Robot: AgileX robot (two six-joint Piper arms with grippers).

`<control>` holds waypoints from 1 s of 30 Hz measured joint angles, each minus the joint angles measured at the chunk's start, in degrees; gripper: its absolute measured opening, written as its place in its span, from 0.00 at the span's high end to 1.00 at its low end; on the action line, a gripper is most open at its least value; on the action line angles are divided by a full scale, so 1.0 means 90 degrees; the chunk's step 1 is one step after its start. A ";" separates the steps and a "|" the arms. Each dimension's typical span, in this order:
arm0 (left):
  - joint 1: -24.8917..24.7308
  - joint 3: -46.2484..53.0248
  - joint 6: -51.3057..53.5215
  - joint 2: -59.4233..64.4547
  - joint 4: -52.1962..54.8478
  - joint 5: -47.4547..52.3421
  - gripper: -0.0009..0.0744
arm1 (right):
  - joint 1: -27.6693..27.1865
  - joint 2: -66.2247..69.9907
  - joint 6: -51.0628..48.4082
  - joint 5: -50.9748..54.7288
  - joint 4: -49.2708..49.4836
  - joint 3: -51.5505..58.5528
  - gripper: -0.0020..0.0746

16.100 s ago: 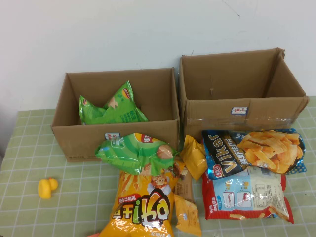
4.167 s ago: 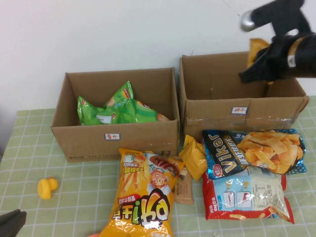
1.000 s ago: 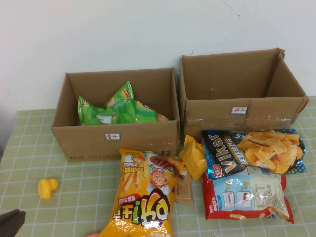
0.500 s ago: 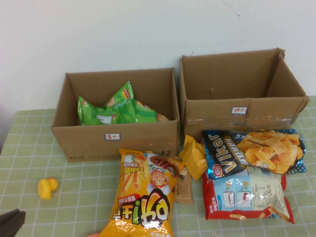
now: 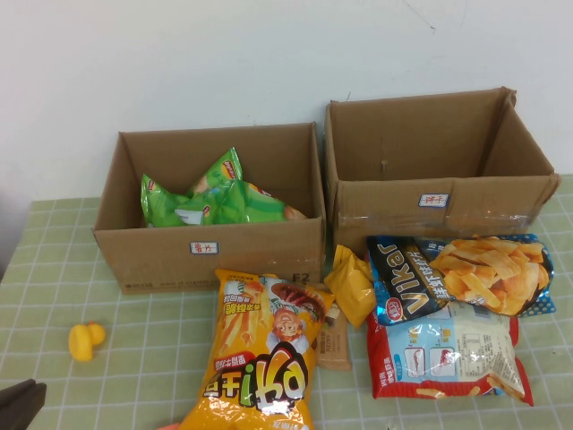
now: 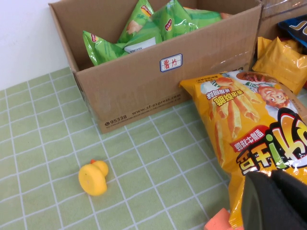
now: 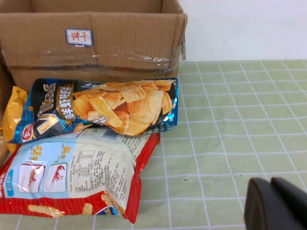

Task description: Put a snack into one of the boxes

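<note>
From my seat both arms look parked well above the near edge of the desk (image 5: pixel 54 296). The left gripper (image 6: pixel 276 201) shows as a dark mass at the near left corner, and its fingers (image 6: pixel 261 206) sit pressed together with nothing between them; the near end of the big orange snack bag (image 5: pixel 264 358) lies well below them, and an orange-red object (image 6: pixel 218 223) peeks out at the bag's near edge. The right gripper (image 7: pixel 276 206) sits at the near right, out of the overhead camera's frame, its fingers (image 7: pixel 261 208) likewise closed together and empty, held over bare green checked cloth, near but apart from the red-and-white shrimp cracker bag (image 7: pixel 72 175). Just beyond that bag lies the blue Viker chip bag (image 5: pixel 461 278), hard against the front wall of the right cardboard box (image 5: pixel 439 202). The left cardboard box (image 5: pixel 210 246) holds green chip bags (image 5: pixel 215 202), piled toward its far side. A small yellow snack packet (image 5: pixel 351 285) leans between the two boxes' fronts, touching the orange bag's far right corner, with a brown packet (image 5: pixel 333 345) just near of it. A yellow rubber duck (image 6: pixel 93 177) sits alone on the cloth at the left, well apart from the snacks.
</note>
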 joint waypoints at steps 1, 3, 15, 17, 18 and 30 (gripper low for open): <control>0.0000 0.0000 0.0000 0.0000 0.0000 0.0000 0.99 | 0.0000 0.0000 0.0000 0.0009 0.0000 0.0000 0.98; 0.0000 0.0000 0.0000 0.0000 0.0000 0.0000 0.99 | 0.0000 0.0000 0.0000 0.0009 0.0000 0.0000 0.98; 0.0000 0.0169 0.0000 0.0000 0.0053 0.0000 0.99 | 0.0000 0.0000 0.0000 0.0026 0.0000 0.0000 0.98; 0.0023 0.0351 0.0017 0.0000 0.0500 0.0000 0.99 | 0.0000 0.0000 0.0000 0.0029 0.0000 0.0000 0.98; 0.0052 0.0442 0.0017 -0.0013 0.0734 -0.0054 0.99 | 0.0000 0.0000 0.0000 0.0029 0.0000 0.0000 0.98; 0.1230 0.2000 0.0032 -0.1527 0.1264 -0.2872 0.99 | 0.0000 0.0000 0.0000 0.0043 0.0000 0.0000 0.98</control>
